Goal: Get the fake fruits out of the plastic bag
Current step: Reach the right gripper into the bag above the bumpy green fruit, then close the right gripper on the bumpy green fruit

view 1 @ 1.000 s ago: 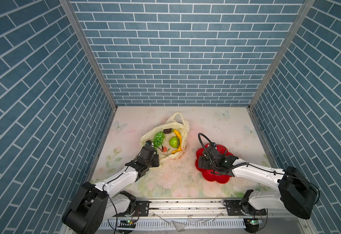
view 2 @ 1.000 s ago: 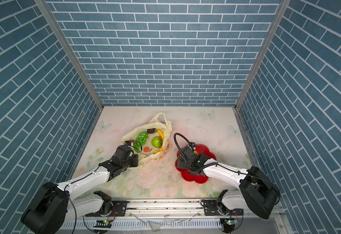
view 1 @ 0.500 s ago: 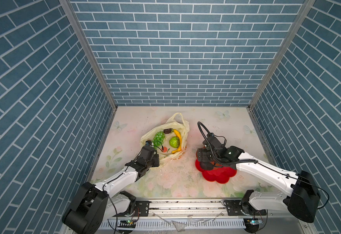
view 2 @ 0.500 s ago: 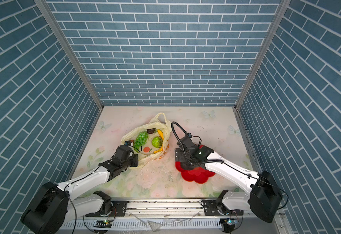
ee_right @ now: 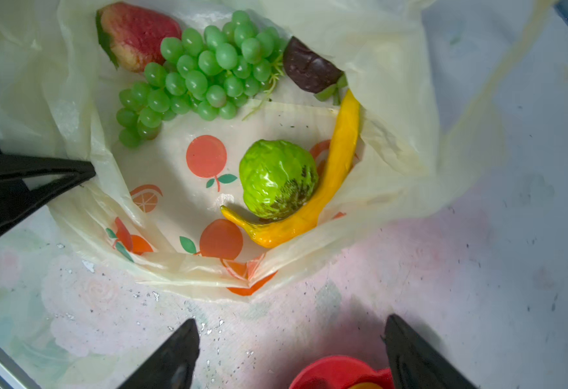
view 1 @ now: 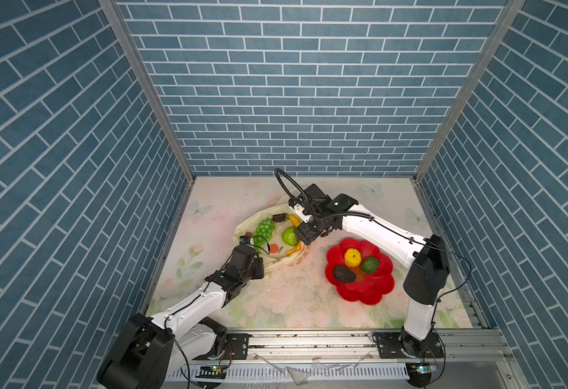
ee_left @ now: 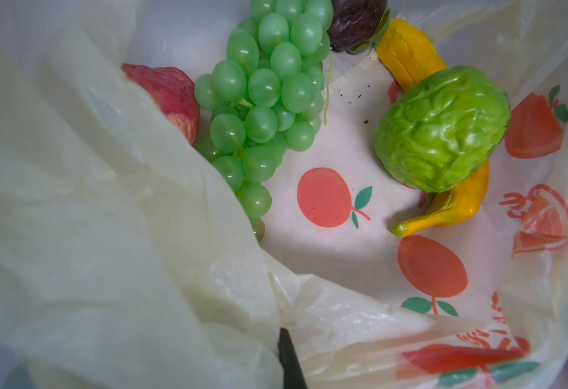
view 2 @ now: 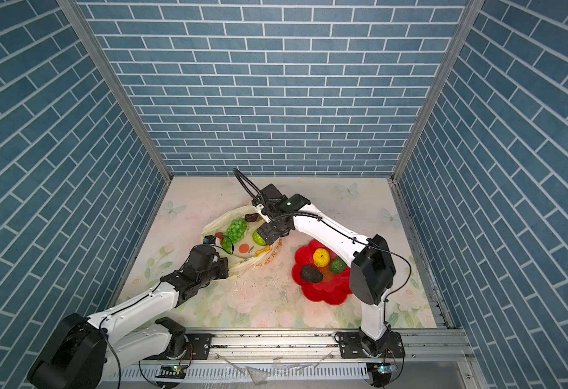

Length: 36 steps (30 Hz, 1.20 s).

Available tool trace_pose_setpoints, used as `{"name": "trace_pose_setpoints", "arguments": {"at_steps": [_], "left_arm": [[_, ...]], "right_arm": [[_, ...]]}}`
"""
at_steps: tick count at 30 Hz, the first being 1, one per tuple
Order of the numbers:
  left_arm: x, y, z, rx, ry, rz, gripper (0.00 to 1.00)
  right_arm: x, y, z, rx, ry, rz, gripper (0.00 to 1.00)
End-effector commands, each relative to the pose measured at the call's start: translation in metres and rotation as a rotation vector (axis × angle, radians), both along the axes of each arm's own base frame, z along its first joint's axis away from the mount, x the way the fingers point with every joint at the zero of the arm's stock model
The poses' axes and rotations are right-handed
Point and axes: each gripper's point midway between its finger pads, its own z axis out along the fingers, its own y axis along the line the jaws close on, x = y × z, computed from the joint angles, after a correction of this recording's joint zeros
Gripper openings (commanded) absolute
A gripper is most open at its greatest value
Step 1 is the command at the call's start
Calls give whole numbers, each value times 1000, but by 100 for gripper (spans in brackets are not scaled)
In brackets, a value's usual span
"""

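Currently, the plastic bag (view 1: 277, 240) is spread open on the floral desk (view 1: 292, 303), at 10 o'clock of the red flower-shaped plate (view 1: 373, 290) in both top views. Its 7 o'clock rim is pinched by the closed left hand (view 1: 257, 267), and the film is seen bunched around that hand in the left wrist view. The right hand (ee_right: 291, 321) is held over the bag's 3 o'clock edge, with its jaws spread wide and nothing between them. Inside the bag are seen a grape bunch (ee_right: 201, 70), a red fruit (ee_right: 137, 33) just beside it, a dark brown fruit (ee_right: 309, 70), and a banana (ee_right: 336, 161) curved around and touching a green bumpy fruit (ee_right: 275, 178). On the plate are laid a yellow lump (view 1: 352, 257) at 12 o'clock, a green round fruit (view 1: 370, 265) at 2 o'clock and a dark bumpy fruit (view 1: 344, 274) at 9 o'clock.
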Motion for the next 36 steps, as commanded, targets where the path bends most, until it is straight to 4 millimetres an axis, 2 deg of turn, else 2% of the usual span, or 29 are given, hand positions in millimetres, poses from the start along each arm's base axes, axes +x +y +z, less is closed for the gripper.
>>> {"name": "trace_pose_setpoints", "arguments": {"at_steps": [1, 6, 7, 16, 24, 36], "left_arm": [[-1, 6, -1, 1, -13, 29, 0], [0, 7, 0, 3, -17, 34, 0], [0, 7, -1, 3, -15, 34, 0], [0, 7, -2, 6, -11, 34, 0], [1, 6, -3, 6, -8, 32, 0], [2, 6, -4, 11, -5, 34, 0]], "right_arm": [[-6, 12, -9, -54, 57, 210, 84], [6, 37, -23, -50, 83, 272, 78], [10, 41, -37, -64, 96, 277, 78], [28, 58, -65, -105, 92, 309, 73], [43, 58, -82, -180, 42, 314, 75], [39, 62, -109, -269, 47, 367, 75]]}}
